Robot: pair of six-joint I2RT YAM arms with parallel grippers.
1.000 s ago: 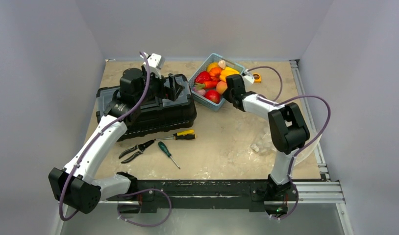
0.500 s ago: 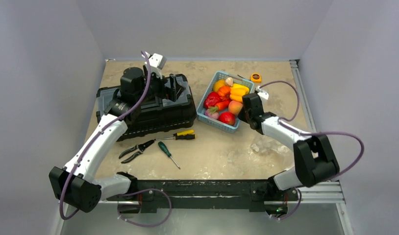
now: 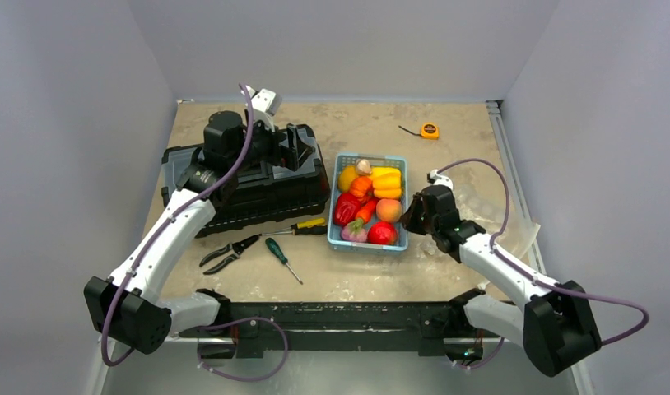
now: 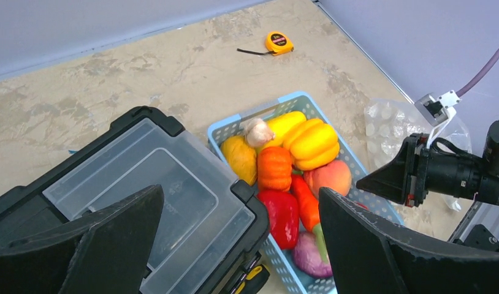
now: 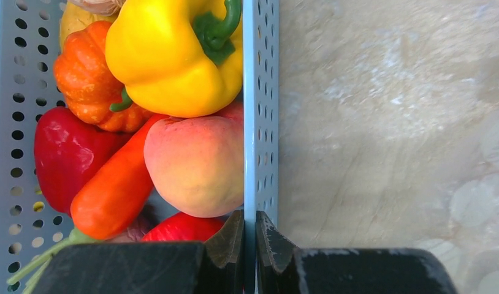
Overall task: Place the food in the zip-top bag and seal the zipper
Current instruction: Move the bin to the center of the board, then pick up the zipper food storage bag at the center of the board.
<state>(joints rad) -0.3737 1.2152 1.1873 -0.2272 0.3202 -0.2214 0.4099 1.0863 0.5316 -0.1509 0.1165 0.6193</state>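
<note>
My right fingers pinched the right wall of the basket. The food lay piled in the basket. The bag lay on the surface to the right of it, by my right arm. My left fingers were spread wide above the toolbox.

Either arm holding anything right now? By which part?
The right gripper is clamped on the blue basket, pinching its side wall. The left gripper is open and holds nothing.
</note>
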